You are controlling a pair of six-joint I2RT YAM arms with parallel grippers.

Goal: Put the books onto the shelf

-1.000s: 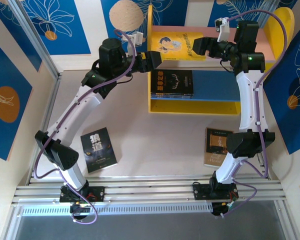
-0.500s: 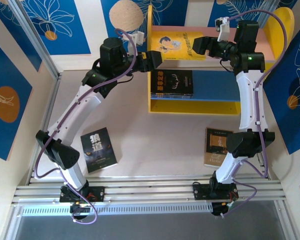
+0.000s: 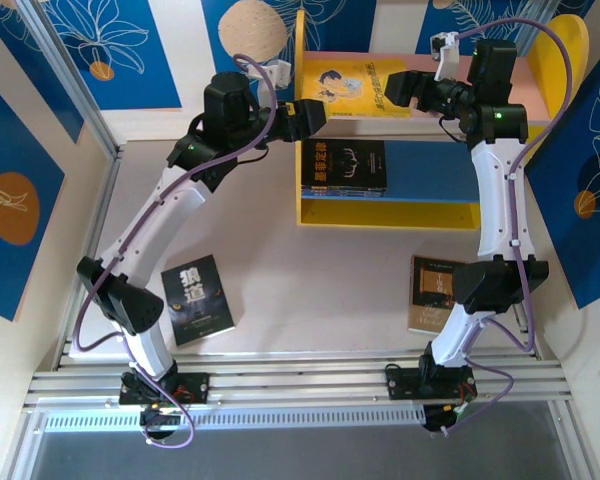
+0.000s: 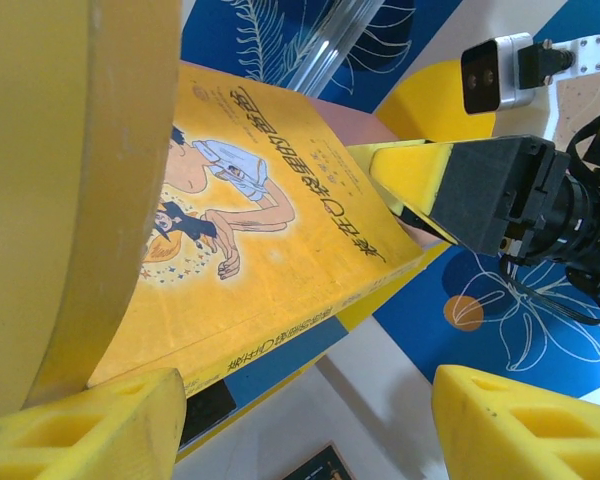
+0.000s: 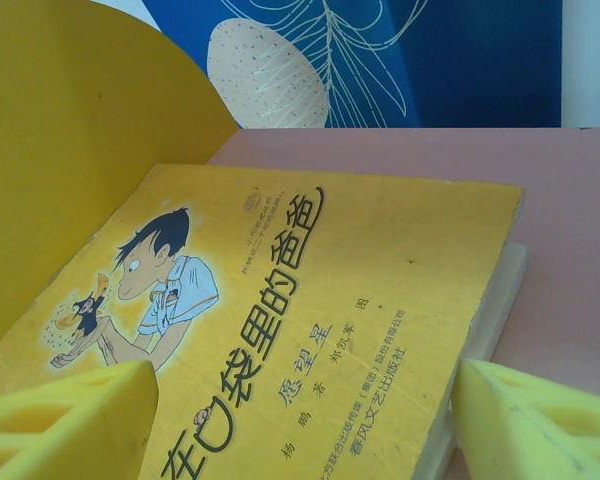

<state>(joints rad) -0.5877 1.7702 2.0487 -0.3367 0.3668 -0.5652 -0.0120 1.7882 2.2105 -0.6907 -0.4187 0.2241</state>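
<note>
So here's where we're at with the yellow book (image 5: pixel 310 300): it's lying flat, cover up, on the pink upper board (image 5: pixel 570 220) of the shelf (image 3: pixel 390 216), pushed up to the end by the yellow side panel (image 5: pixel 70 150). Our right gripper (image 5: pixel 305 425) comes in from the other end with its jaws spread wide. One of its fingers (image 5: pixel 70 420) sits over the cover and the other is just beside the page edge, so it's not clamped across the book. Whether the foam pads actually touch it, we can't tell.

The left gripper (image 4: pixel 300 430) is right next to that same panel, at the book's front corner, and it's open fairly wide too. Nothing sits between its jaws, we just see table and a bit of the lower tier through the gap. One finger is close by the panel, but contact or not, we can't say.

Rest of the pile: the dark books (image 3: pixel 343 165) lie stacked on the blue lower board (image 3: pixel 430 170), the black book (image 3: pixel 197 300) is on the table (image 3: pixel 320 260) near the left arm, and the brown book (image 3: pixel 430 285) lies on the table partly under the right arm
</note>
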